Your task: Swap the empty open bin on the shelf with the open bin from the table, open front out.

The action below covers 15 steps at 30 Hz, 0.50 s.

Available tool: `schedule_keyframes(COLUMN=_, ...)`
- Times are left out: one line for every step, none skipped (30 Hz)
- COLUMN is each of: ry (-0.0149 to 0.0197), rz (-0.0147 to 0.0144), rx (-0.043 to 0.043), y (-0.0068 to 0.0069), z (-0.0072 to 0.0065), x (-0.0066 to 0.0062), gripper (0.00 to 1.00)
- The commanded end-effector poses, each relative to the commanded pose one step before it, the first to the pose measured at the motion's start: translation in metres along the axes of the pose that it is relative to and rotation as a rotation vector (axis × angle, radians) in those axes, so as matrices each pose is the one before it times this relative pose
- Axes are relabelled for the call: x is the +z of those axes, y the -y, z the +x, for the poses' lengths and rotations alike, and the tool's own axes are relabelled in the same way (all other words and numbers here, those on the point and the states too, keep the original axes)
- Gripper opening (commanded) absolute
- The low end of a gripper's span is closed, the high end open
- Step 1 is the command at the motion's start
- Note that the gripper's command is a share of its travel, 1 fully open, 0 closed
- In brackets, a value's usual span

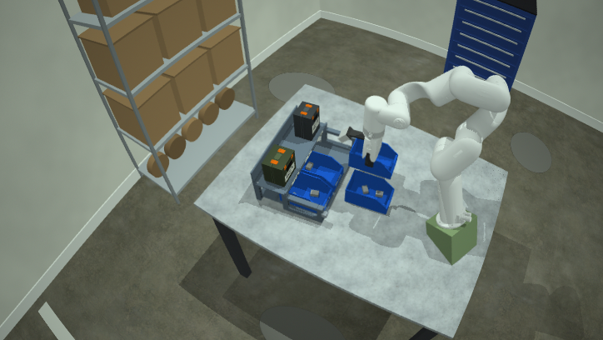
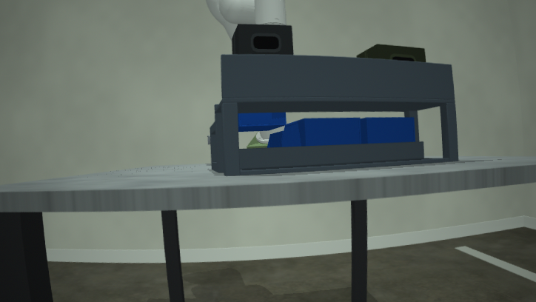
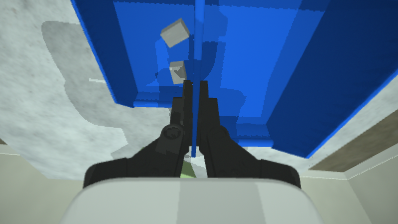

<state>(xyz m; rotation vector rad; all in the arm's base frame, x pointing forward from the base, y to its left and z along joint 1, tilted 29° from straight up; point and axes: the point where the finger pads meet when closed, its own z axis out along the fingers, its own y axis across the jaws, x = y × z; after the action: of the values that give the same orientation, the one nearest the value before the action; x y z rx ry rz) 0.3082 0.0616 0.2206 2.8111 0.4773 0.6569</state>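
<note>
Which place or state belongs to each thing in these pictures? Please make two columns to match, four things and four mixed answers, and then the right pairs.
1. Empty blue bin
2. Blue bin with two grey parts, on the table
3. Green case
4. Robot base block

A. On the rack's upper board
B. Its side wall is between the gripper's fingers
C. Light green, under the arm
D. Not gripped

Pairs: 1-B; 2-D; 3-A; 4-C

Empty blue bin (image 1: 390,163) (image 2: 262,119) (image 3: 245,60): raised over worktop (image 1: 311,240) (image 2: 262,195) (image 3: 30,95), seemingly level. Loaded blue bin (image 1: 363,202) (image 3: 135,45): upright on worktop, two grey parts (image 1: 365,190) (image 3: 175,33) inside.
</note>
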Motion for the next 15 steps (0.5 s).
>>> schedule_keyframes(ry=-0.00157, rz=-0.00601, rx=0.00256, y=0.03411, z=-0.00223, x=-0.00122, gripper=0.00)
schedule_keyframes(ry=0.00000, rz=0.00000, rx=0.00000, y=0.00000, z=0.00000, x=0.00000, gripper=0.00)
schedule_keyframes(ry=0.00000, rz=0.00000, rx=0.00000, y=0.00000, z=0.00000, x=0.00000, gripper=0.00)
schedule_keyframes(ry=0.00000, rz=0.00000, rx=0.00004, y=0.00737, z=-0.00079, x=-0.00002, gripper=0.00)
schedule_keyframes(ry=0.00000, rz=0.00000, rx=0.00004, y=0.00764, z=-0.00082, x=-0.00002, gripper=0.00)
schedule_keyframes(ry=0.00001, rz=0.00000, rx=0.00004, y=0.00789, z=-0.00085, x=-0.00002, gripper=0.00)
schedule_keyframes(ry=-0.00002, rz=-0.00001, rx=0.00004, y=0.00811, z=-0.00088, x=-0.00002, gripper=0.00)
schedule_keyframes(ry=0.00001, rz=0.00001, rx=0.00004, y=0.00832, z=-0.00089, x=-0.00002, gripper=0.00)
schedule_keyframes(ry=0.00000, rz=0.00000, rx=0.00004, y=0.00850, z=-0.00091, x=-0.00002, gripper=0.00)
schedule_keyframes(ry=-0.00001, rz=0.00000, rx=0.00004, y=0.00865, z=-0.00093, x=-0.00002, gripper=0.00)
schedule_keyframes(ry=-0.00001, rz=-0.00001, rx=0.00004, y=0.00877, z=-0.00095, x=-0.00002, gripper=0.00)
schedule_keyframes(ry=0.00001, rz=0.00001, rx=0.00004, y=0.00887, z=-0.00095, x=-0.00002, gripper=0.00)
schedule_keyframes(ry=0.00000, rz=0.00000, rx=0.00000, y=0.00000, z=0.00000, x=0.00000, gripper=0.00)
schedule_keyframes(ry=0.00000, rz=0.00000, rx=0.00004, y=0.00894, z=-0.00096, x=-0.00002, gripper=0.00)
schedule_keyframes(ry=0.00000, rz=0.00000, rx=0.00004, y=0.00896, z=-0.00097, x=-0.00002, gripper=0.00)
